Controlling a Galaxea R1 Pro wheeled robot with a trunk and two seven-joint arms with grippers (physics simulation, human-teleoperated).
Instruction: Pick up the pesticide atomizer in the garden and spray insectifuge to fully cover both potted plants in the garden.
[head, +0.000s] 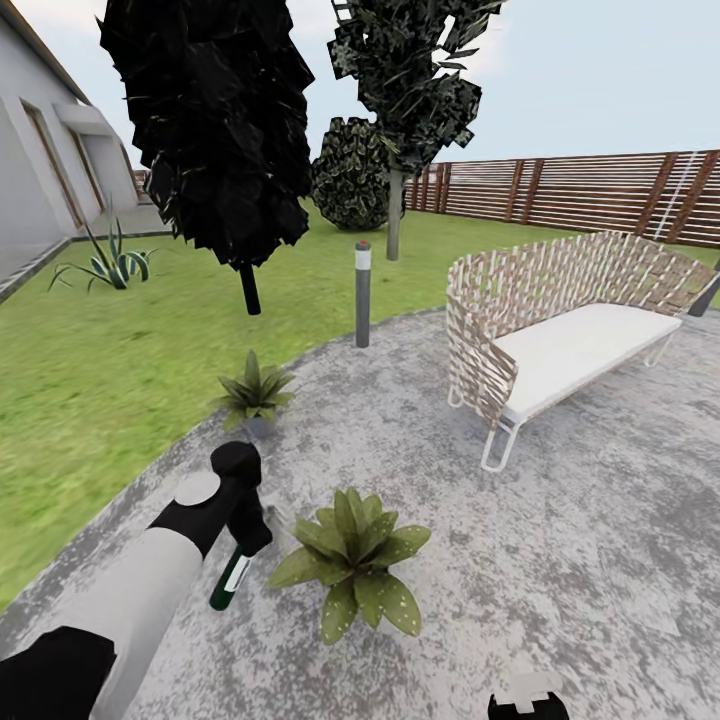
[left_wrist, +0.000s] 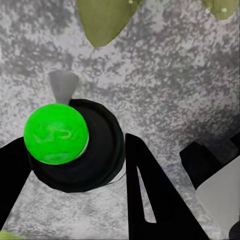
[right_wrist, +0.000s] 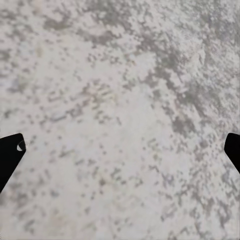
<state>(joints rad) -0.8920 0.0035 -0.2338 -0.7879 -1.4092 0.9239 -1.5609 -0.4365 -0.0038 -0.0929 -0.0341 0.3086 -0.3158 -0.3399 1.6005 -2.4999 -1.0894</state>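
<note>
— Looking at the left gripper (head: 243, 535), what does it have?
— It is clamped on the pesticide atomizer (head: 229, 582): a slim dark green bottle with a white label, hanging tilted over the grey patio (head: 560, 560), just left of the near potted plant (head: 352, 560). The wrist view shows a bright green cap (left_wrist: 56, 133), the top of the bottle.
— And the right gripper (right_wrist: 120, 150)?
— Spread wide over bare paving. The far potted plant (head: 254, 390) sits by the lawn (head: 90, 380).
</note>
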